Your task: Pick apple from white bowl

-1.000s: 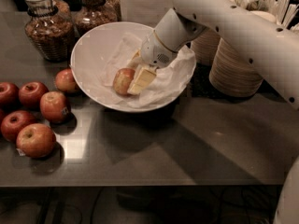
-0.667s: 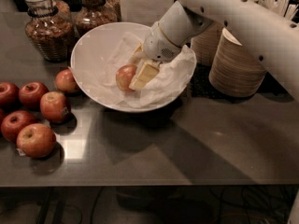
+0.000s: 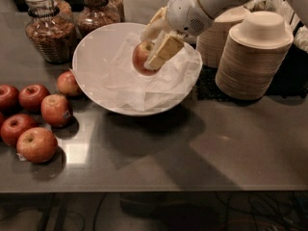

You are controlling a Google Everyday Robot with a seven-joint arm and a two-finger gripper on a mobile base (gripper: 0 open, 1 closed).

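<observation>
The apple (image 3: 143,57), red with pale patches, is held between the fingers of my gripper (image 3: 152,52) and hangs above the white bowl (image 3: 94,52). The bowl is wide and shallow, lined with crumpled white paper (image 3: 144,83), and stands on the dark counter. My white arm (image 3: 207,4) reaches in from the upper right. One cream finger (image 3: 162,52) lies across the apple's right side. The gripper is shut on the apple.
Several darker red apples (image 3: 36,143) lie on the counter left of the bowl. Two glass jars (image 3: 45,28) stand at the back left. Stacks of tan paper bowls (image 3: 252,57) stand at the right. The counter's front edge runs along the bottom.
The gripper has risen with the apple, lifting it off the paper in the bowl and up toward the bowl's far side.
</observation>
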